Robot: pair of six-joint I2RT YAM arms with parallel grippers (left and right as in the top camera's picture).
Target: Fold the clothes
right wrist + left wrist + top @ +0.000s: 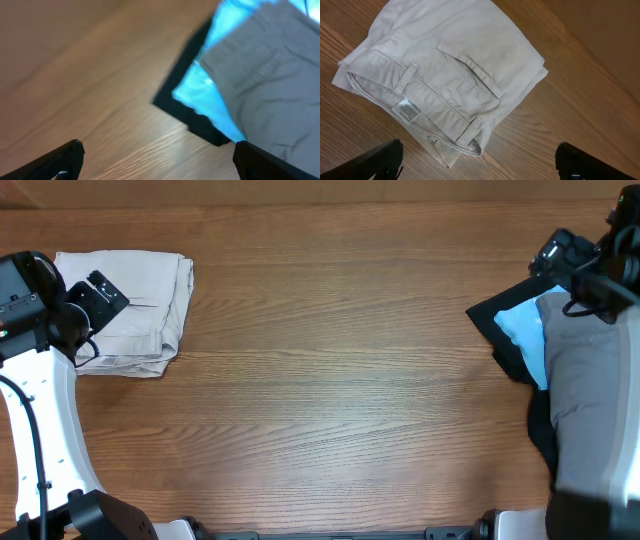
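Note:
Folded pale beige shorts [130, 305] lie at the table's far left; the left wrist view shows their waistband, belt loops, welt pocket and white label [445, 75]. My left gripper [100, 298] hovers over them, open and empty [480, 162]. At the right edge a grey garment [590, 400] lies on a light blue one [525, 330] and a black one [500, 320]; all three show in the right wrist view [260, 75]. My right gripper [570, 265] is above the pile's far end, open and empty [157, 160].
The wooden table [340, 380] spans the view. The left arm's white link [45, 420] stands at the front left. The pile of garments runs off the right edge.

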